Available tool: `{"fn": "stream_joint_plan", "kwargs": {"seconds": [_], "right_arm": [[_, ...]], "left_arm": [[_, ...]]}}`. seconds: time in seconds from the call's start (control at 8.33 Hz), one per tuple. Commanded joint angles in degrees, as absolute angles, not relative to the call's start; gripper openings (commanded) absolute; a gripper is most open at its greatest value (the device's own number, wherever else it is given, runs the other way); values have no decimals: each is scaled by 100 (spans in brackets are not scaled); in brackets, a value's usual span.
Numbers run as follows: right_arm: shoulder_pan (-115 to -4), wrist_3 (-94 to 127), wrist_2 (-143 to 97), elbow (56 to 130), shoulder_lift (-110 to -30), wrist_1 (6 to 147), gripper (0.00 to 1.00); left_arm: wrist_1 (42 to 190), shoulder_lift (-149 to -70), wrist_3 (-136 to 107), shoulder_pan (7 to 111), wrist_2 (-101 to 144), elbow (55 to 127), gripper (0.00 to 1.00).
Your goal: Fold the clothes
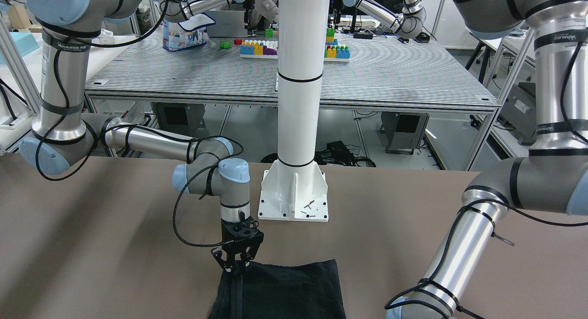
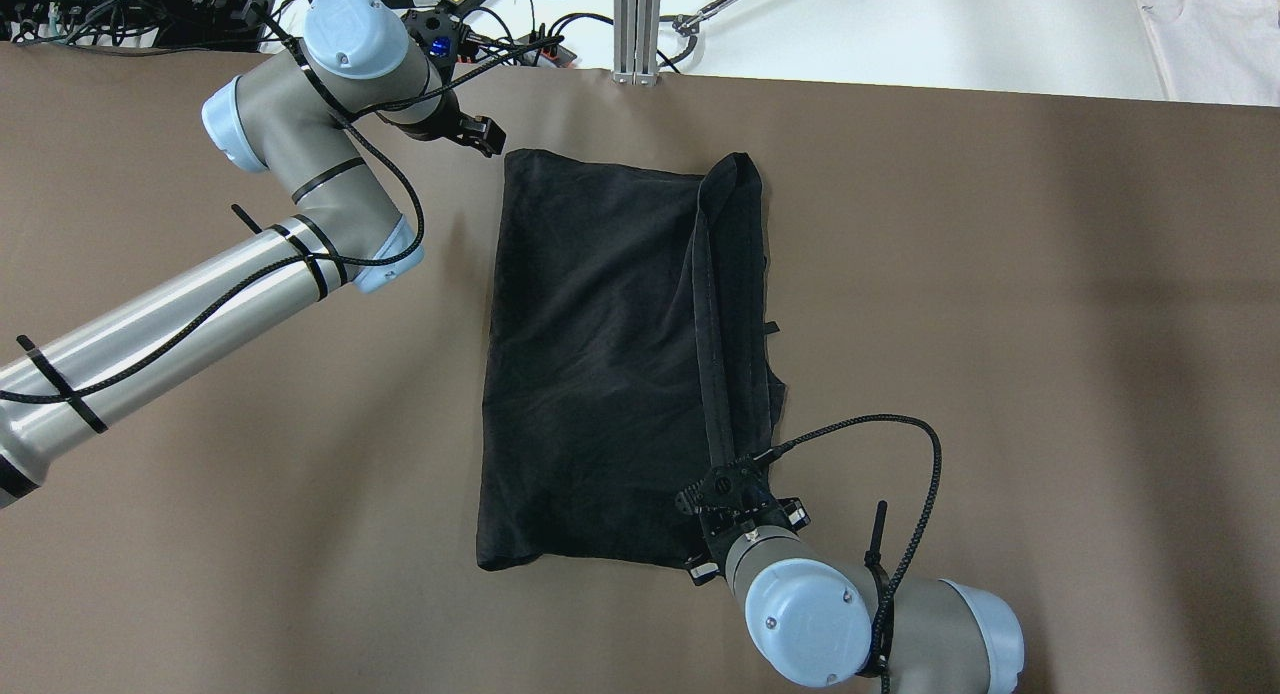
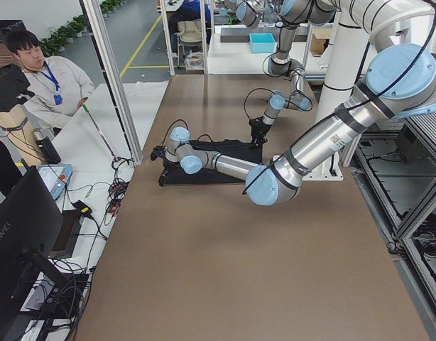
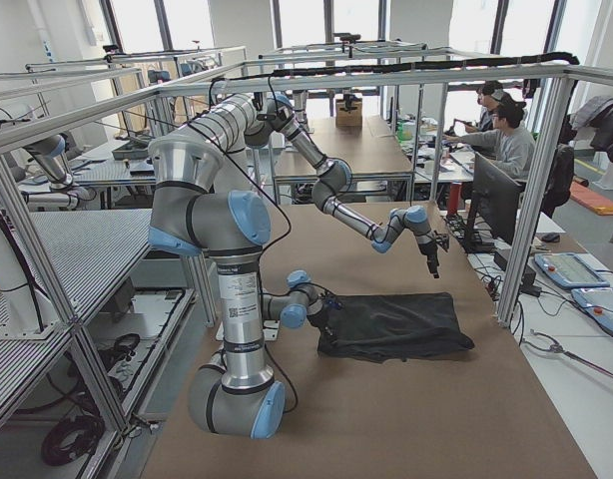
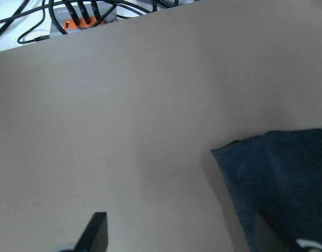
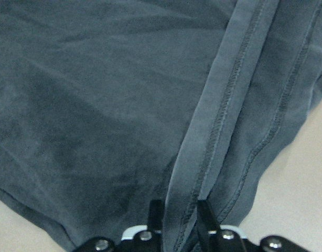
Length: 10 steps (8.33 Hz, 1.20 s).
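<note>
At the middle of the overhead frame the black cloth [image 2: 590, 354] lies on the brown bench [image 2: 1000, 324]. It is roughly rectangular, with a long hemmed strip [image 2: 712, 304] lying over it along its right side. Low in that frame, at the cloth's bottom edge, the right end effector [image 2: 728, 479] points down onto the end of the strip. Its wrist camera shows the two fingers [image 6: 157, 210] pressed in on either side of the hem, but it is still partly open, closing on the cloth. Toward the upper left of the overhead frame the left end effector [image 2: 483, 136] sits just beside the cloth's upper left corner. Its own camera shows its fingers spread wide apart, open, with the cloth's corner in the lower right of that picture. Seen from across the bench, a white pillar [image 1: 301, 80] stands bolted down above the cloth in the frame, near it but apart.
</note>
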<state>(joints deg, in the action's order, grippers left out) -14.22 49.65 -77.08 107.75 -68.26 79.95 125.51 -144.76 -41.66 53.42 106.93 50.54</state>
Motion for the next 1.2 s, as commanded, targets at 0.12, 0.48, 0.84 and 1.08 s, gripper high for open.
{"fn": "stream_joint_plan", "kwargs": {"seconds": [0.12, 0.48, 0.84, 1.08], "right_arm": [[-1415, 4878, -7611, 10784, -6820, 7998, 22], [-1424, 4878, -7611, 10793, -6812, 7989, 0], [-1485, 4878, -7629, 10977, -6881, 7989, 0], [-1521, 4983, -7638, 11178, -7222, 7980, 0]], "left_arm": [[12551, -14476, -4166, 5326, 10688, 5054, 100], [12559, -14423, -4166, 5309, 10687, 5054, 100], [12560, -14414, -4166, 5291, 10679, 5054, 100], [12568, -14405, -4166, 5282, 10670, 5054, 100]]}}
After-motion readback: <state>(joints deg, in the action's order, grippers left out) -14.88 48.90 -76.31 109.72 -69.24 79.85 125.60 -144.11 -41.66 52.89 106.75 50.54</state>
